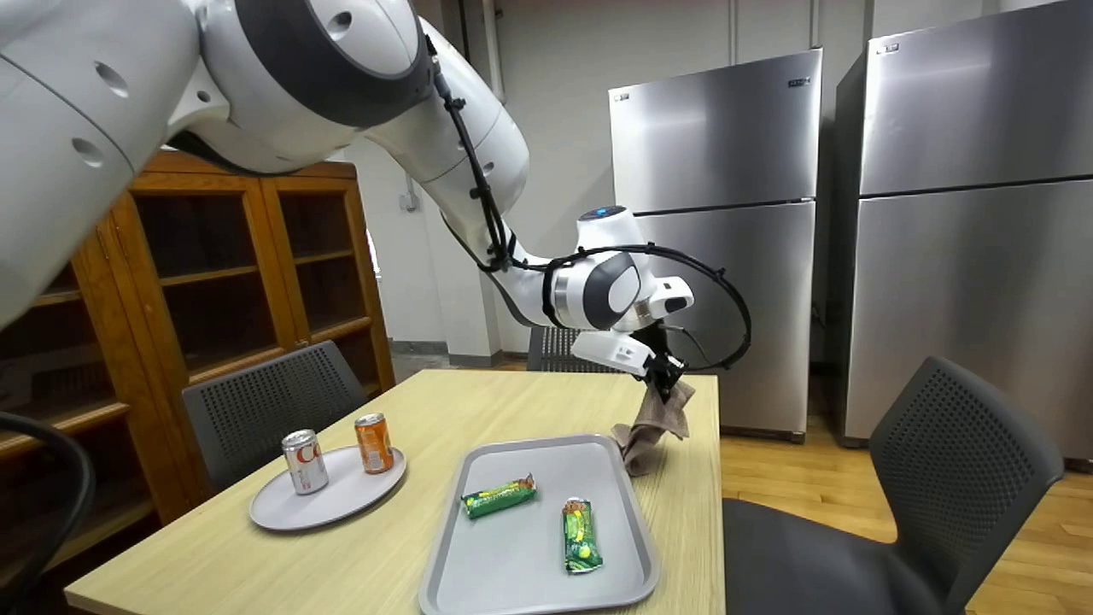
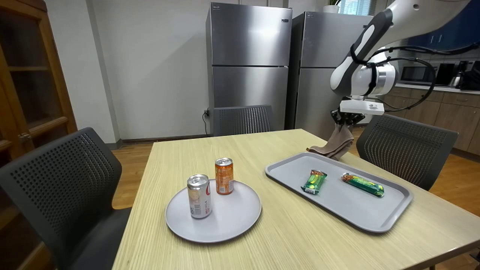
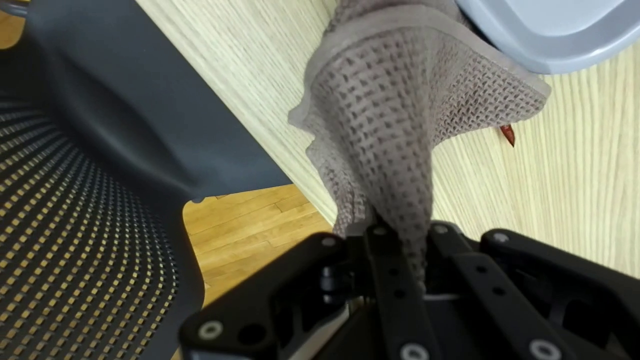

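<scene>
Tool (image 3: pixel 409 235) Clamps Gray-Brown Cloth (image 3: pixel 380 115) Near Edge of Table (image 2: pixel 292 232)

Closed tightly on a gathered fold, the black tool holds the waffle-weave cloth up at the end of a white robot arm (image 1: pixel 478 102), as the wrist view shows up close. The fabric drapes downward, its lower end resting on the pale wooden table just beside a gray tray (image 1: pixel 521 555); whether cloth and rim touch is hard to tell. A dark red tip (image 3: pixel 507 134) peeks from beneath the hem, the rest of it hidden. On the tray lie two green-wrapped bars (image 1: pixel 499 497), apart from each other and turned at different angles. Well away from the tool, a round plate (image 2: pixel 232 225) carries a silver can (image 2: pixel 200 198) and an orange can (image 2: pixel 224 176), both upright and near each other. Dark chairs (image 2: pixel 67 180) with perforated backs stand around the table, one of them close to the cloth. Beyond, two stainless-steel refrigerators (image 2: pixel 247 86) stand side by side along a pale wall (image 2: pixel 157 63); a wooden cabinet (image 1: pixel 277 256) with glazed doors shows in both exterior views.
</scene>
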Robot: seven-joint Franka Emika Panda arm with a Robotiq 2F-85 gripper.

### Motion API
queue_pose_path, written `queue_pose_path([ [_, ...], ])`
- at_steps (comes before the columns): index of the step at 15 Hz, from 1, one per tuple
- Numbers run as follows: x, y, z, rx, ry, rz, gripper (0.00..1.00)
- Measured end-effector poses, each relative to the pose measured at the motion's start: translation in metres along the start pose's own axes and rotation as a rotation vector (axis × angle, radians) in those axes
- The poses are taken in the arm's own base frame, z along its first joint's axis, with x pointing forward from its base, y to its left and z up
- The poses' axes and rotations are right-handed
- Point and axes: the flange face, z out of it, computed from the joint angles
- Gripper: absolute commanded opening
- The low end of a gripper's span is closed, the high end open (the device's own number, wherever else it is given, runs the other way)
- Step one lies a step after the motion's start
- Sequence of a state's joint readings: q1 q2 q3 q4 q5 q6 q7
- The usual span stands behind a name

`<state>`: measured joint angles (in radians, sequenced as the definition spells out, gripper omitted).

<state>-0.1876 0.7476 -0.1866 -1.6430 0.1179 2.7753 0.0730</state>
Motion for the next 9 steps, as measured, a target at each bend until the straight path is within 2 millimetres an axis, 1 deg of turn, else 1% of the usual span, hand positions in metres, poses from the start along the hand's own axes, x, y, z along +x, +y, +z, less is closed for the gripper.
queue_pose_path([
  [9,-0.013,-0.004,0.029,-0.025,-0.035,-0.006,0.02],
])
